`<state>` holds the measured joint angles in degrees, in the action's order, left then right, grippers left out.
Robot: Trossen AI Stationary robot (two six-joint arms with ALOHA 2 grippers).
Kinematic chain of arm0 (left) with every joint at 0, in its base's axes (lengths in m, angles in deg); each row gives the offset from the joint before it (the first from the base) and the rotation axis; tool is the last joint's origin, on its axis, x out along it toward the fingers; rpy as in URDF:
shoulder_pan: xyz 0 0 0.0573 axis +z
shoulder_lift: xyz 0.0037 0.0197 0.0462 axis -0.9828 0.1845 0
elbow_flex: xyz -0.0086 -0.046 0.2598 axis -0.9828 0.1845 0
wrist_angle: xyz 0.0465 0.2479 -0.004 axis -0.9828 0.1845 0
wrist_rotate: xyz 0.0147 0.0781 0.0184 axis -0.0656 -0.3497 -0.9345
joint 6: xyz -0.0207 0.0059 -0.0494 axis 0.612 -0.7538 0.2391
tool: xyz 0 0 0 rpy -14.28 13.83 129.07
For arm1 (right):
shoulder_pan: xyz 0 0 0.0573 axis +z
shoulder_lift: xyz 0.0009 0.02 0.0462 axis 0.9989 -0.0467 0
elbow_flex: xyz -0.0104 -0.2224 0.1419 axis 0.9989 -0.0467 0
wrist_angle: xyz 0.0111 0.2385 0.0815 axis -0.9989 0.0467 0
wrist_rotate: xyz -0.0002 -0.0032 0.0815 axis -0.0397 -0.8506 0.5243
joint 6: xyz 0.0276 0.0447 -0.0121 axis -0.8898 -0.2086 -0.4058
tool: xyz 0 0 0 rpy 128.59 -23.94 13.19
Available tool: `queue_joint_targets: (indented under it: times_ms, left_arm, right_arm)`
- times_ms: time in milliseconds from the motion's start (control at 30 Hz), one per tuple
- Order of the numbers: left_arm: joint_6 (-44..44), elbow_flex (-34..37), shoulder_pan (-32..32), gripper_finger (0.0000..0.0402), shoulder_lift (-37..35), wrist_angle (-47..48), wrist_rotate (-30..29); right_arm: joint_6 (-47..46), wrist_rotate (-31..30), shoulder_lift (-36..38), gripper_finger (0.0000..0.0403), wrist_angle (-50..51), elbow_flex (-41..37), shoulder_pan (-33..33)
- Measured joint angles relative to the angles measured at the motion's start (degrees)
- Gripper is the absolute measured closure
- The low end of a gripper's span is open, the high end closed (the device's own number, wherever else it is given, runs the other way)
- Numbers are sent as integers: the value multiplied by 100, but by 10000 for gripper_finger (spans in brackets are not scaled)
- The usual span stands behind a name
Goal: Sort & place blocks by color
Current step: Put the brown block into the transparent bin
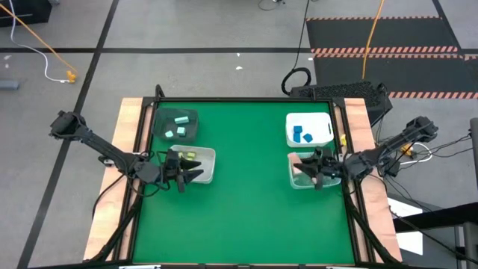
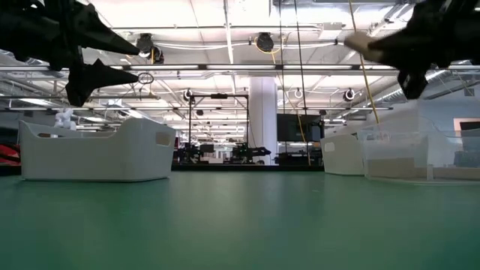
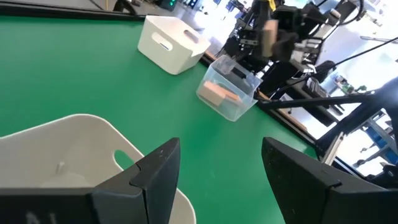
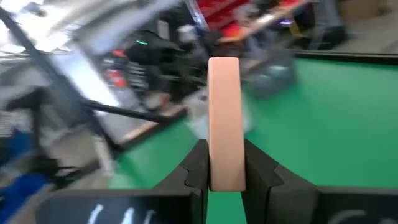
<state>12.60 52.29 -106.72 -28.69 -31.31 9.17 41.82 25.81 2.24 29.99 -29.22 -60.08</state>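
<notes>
Tan block (image 4: 224,118) clamped in right gripper (image 4: 224,163) above right clear bin (image 1: 297,178); release next. Left gripper (image 3: 221,163) open, empty, over left bin (image 1: 210,155).

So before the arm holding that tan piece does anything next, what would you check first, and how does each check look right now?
1. Right gripper shut on the tan block: ok.
2. Right gripper is over the clear bin on its side: ok.
3. That bin already holds tan blocks, so colours match: ok.
4. Left gripper open, empty, away at the left white bin: ok.
5. Block's exact height above the bin: cannot tell.
</notes>
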Motion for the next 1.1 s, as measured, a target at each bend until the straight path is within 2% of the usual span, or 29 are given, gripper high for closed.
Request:
queue_joint_targets:
  times_ms: [100, 300, 400, 533, 633, 833, 1100]
  left_arm:
    - [2, 0, 0, 174, 0, -2, 0]
    - [6, 0, -2, 174, 0, 0, 3]
    - [5, 0, -2, 174, 0, 0, 3]
    - [7, 0, -2, 174, 0, 0, 4]
    - [5, 0, -2, 174, 0, 0, 5]
    - [-65, 0, -2, 174, 0, 2, 7]
    - [-37, 0, -1, 174, 0, 0, 7]
  right_arm:
    - [-364, -317, 118, 365, 792, 0, 0]
    - [-1088, -308, 291, 365, 2344, 93, 0]
    - [-1400, -290, 332, 365, 3509, 386, 0]
    - [-1867, 31, 321, 365, 5166, 872, -2]
    - [-2142, 439, 254, 365, 5940, 1020, -14]
    - [-2594, 1030, 34, 364, 6510, 1002, -17]
    - [-2451, 1054, 3, 287, 6518, 999, -15]
